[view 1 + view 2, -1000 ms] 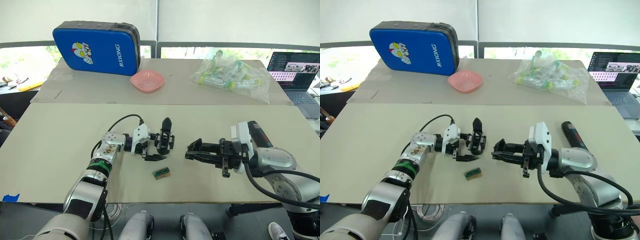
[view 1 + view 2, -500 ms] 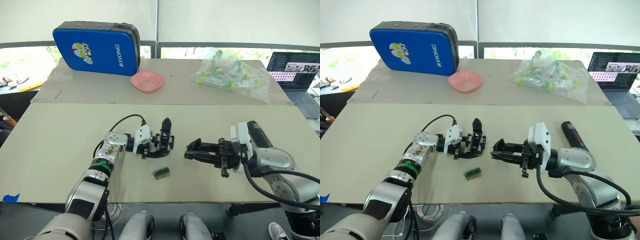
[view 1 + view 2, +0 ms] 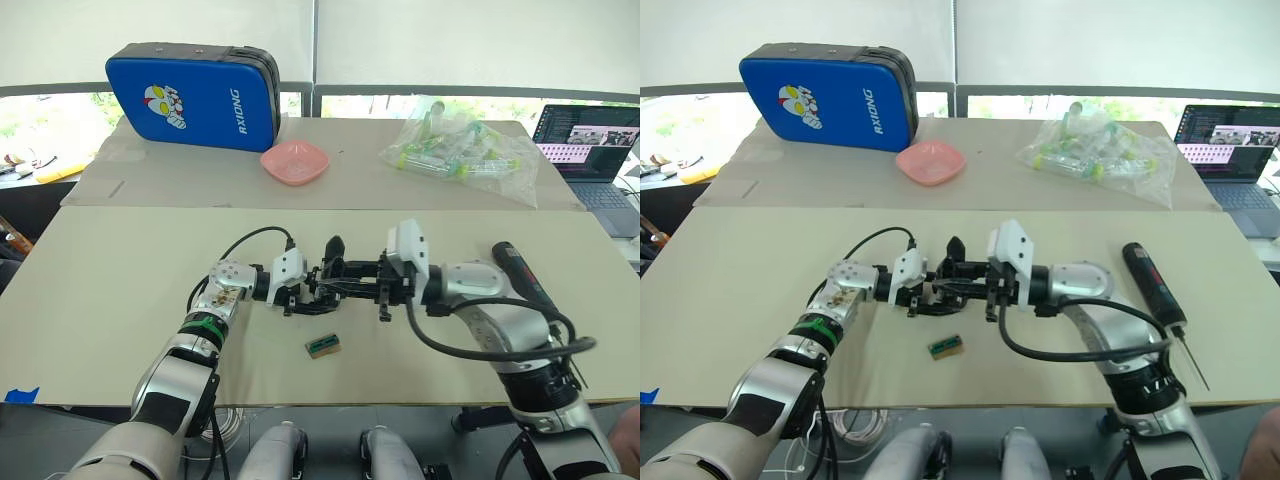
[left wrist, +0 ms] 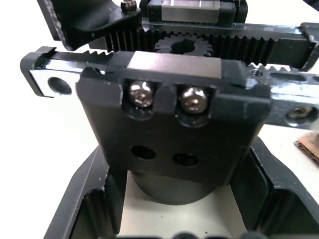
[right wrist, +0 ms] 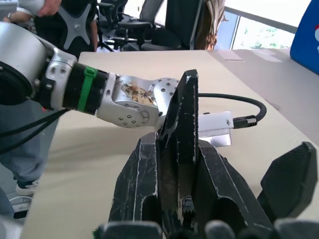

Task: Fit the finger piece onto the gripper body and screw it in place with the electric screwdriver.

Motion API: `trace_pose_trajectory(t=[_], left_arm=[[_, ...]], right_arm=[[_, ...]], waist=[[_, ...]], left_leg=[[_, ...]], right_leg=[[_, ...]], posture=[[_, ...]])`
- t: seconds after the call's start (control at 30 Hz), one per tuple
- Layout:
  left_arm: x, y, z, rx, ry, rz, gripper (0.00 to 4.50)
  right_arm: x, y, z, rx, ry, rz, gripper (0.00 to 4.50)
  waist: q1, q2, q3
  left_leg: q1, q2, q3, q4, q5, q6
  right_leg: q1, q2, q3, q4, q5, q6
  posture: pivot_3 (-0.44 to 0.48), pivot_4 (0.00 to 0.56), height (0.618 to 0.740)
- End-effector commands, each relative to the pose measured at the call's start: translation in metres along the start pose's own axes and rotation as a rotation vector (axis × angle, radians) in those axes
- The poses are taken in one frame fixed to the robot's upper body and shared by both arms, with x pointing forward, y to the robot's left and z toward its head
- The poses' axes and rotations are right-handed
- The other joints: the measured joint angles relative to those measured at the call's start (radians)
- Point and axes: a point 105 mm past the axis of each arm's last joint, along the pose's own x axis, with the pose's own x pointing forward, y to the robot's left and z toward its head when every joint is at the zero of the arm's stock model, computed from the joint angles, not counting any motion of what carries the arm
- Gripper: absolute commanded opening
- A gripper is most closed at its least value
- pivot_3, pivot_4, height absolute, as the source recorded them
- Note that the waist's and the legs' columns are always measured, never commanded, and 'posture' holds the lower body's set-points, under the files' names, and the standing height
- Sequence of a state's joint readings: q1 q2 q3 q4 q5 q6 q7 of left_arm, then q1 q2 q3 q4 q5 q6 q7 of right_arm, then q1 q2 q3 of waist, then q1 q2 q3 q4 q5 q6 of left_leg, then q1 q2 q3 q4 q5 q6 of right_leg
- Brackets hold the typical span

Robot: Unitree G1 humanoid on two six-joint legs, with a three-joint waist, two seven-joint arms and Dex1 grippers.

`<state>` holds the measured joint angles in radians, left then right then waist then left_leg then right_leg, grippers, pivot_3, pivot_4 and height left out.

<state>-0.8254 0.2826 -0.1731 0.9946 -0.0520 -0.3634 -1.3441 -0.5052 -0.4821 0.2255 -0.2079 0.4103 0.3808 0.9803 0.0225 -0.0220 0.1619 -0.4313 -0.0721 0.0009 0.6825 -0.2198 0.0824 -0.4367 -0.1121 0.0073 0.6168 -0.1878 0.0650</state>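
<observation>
Head views: I see my left gripper point(image 3: 300, 297) and right gripper point(image 3: 345, 290) meeting mid-table at the gripper body point(image 3: 333, 268). The electric screwdriver point(image 3: 1151, 282) lies untouched on the table point(image 3: 120, 260), far right, well apart from both.
Left wrist view: the gripper body point(image 4: 174, 124) sits between my left fingers, which I judge clamped on it. Two screws seated; two holes below them empty.
Right wrist view: my right fingers point(image 5: 144, 189) are closed on the finger piece point(image 5: 180, 129), standing upright, pointed at the left arm.
Progress: I judge fitting under way, screwing not begun.
Unclear: whether the piece touches the body; the joint is hidden behind both grippers.
</observation>
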Motion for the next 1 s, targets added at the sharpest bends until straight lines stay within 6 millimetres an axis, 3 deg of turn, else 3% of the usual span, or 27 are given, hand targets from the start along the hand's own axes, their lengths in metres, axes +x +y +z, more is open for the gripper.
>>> trace_pose_trajectory(t=[0.03,0.53,1.0], left_arm=[[-0.002,-0.002,-0.01,-0.032,0.044,0.004,2.32],[-0.004,-0.01,-0.022,-0.058,0.071,0.005,2.32],[-0.007,-0.012,-0.026,-0.071,0.08,0.012,2.32]], right_arm=[[0.004,-0.004,0.002,-0.064,0.011,-0.002,0.43],[0.015,-0.008,-0.01,-0.015,0.053,-0.004,0.43],[0.015,-0.009,-0.037,0.089,0.151,-0.021,0.43]], waist=[[0.0,0.0,0.0],[-0.01,0.0,0.0],[-0.014,0.001,-0.004]], left_leg=[[0.0,0.0,0.0,0.0,0.0,0.0],[0.006,0.0,0.0,0.0,0.0,-0.001],[0.009,0.0,0.0,0.0,0.0,-0.001]], right_leg=[[0.0,0.0,0.0,0.0,0.0,0.0],[0.0,0.0,0.0,0.007,0.0,0.0],[0.002,0.0,0.0,0.007,0.0,-0.001]], posture=[[0.0,0.15,0.74],[0.0,0.15,0.74],[0.0,0.15,0.74]])
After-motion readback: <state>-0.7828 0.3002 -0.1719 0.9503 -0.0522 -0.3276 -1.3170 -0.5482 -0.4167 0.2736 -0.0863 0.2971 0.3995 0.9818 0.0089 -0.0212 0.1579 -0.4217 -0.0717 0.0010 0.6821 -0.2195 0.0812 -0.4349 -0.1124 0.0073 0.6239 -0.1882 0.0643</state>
